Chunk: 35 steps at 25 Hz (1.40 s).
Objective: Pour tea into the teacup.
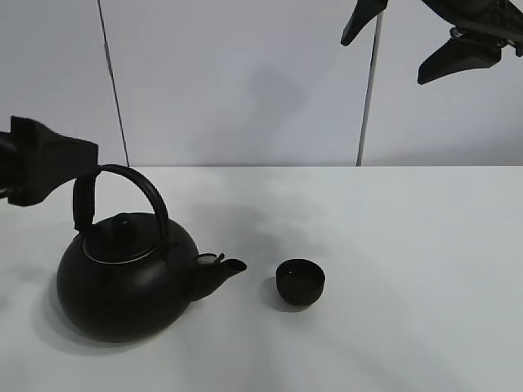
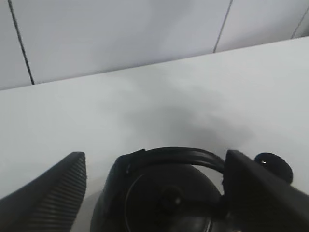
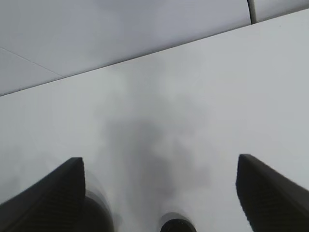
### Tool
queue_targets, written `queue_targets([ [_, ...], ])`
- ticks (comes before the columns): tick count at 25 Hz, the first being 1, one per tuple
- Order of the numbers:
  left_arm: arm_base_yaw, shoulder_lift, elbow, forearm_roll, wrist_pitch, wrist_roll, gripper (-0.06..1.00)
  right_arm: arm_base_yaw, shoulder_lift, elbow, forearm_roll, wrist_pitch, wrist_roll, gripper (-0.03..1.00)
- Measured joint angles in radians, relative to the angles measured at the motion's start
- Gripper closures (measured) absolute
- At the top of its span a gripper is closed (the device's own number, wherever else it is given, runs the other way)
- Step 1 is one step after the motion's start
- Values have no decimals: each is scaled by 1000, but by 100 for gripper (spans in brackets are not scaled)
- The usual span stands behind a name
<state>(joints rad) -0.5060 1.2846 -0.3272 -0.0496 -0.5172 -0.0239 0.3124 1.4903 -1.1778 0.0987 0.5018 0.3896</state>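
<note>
- Down on the white table (image 1: 392, 245), a big round black kettle (image 1: 122, 286) sits upright toward the left side, its short spout (image 1: 222, 269) pointing right.
- Just right of the spout, apart from it, stands the teacup (image 1: 300, 281), a tiny glossy black bowl with no handle, resting upright on the table.
- Over the kettle's lid (image 1: 122, 237) rises its arched handle (image 1: 131, 184).
- At the left edge the left gripper (image 1: 78, 175) reaches in level with the top of the handle; in the left wrist view its two ribbed fingers (image 2: 53, 198) stand spread, one on each side of the kettle, with the handle running between them.
- Whether either finger touches the handle cannot be told; a clear gap shows on one side.
- High in the upper right corner hangs the right gripper (image 1: 392, 45), well above the table and well apart from both the kettle and teacup.
- Its fingers (image 3: 48, 198) are spread wide with nothing between them, and the teacup's rim shows at the edge of the right wrist view.
</note>
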Motion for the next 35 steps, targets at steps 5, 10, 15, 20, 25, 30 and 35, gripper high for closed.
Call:
queue_targets([
  [5, 0, -49, -183, 144, 392, -186, 28, 0, 0, 0, 0, 0, 0, 38],
  [10, 0, -53, -399, 157, 767, -255, 25, 0, 0, 0, 1, 0, 0, 38],
  [15, 0, -53, -586, 23, 1006, -147, 25, 0, 0, 0, 1, 0, 0, 38],
  [20, 0, -29, -684, -154, 1123, -58, 25, 0, 0, 0, 1, 0, 0, 38],
  [25, 0, 39, -730, -207, 1169, -54, 25, 0, 0, 0, 1, 0, 0, 38],
  [30, 0, 119, -799, -212, 1203, -55, 25, 0, 0, 0, 1, 0, 0, 38],
  [35, 6, 175, -902, -213, 1258, -55, 25, 0, 0, 0, 1, 0, 0, 38],
])
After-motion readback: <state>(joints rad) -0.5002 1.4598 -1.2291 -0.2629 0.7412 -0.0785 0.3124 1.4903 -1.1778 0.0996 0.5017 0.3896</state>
